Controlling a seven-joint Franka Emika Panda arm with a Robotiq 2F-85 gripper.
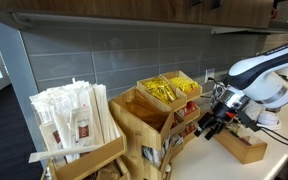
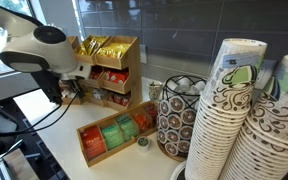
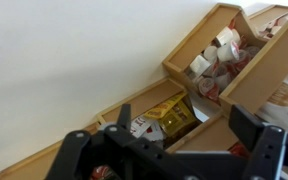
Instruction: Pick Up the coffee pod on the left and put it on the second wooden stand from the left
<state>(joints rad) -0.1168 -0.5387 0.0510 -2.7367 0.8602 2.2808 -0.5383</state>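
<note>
My gripper (image 1: 209, 122) hangs close in front of the tiered wooden stand (image 1: 149, 112) that holds yellow packets (image 1: 164, 90) and red packets. In the wrist view its two dark fingers (image 3: 184, 140) are spread apart with nothing between them, over a compartment of gold and yellow packets (image 3: 169, 118). Small white pod cups (image 3: 219, 55) fill the compartment beyond. A single small pod (image 2: 142, 143) stands on the counter beside a low wooden box of green tea bags (image 2: 112, 136). In that exterior view the fingers are partly hidden by the black gripper body.
A wooden holder of wrapped stirrers (image 1: 74, 120) stands at one end of the stands. A low wooden tray (image 1: 242, 146) lies under the arm. A wire basket of coffee pods (image 2: 179, 118) and tall stacks of paper cups (image 2: 244, 120) stand nearby. A grey tiled wall runs behind.
</note>
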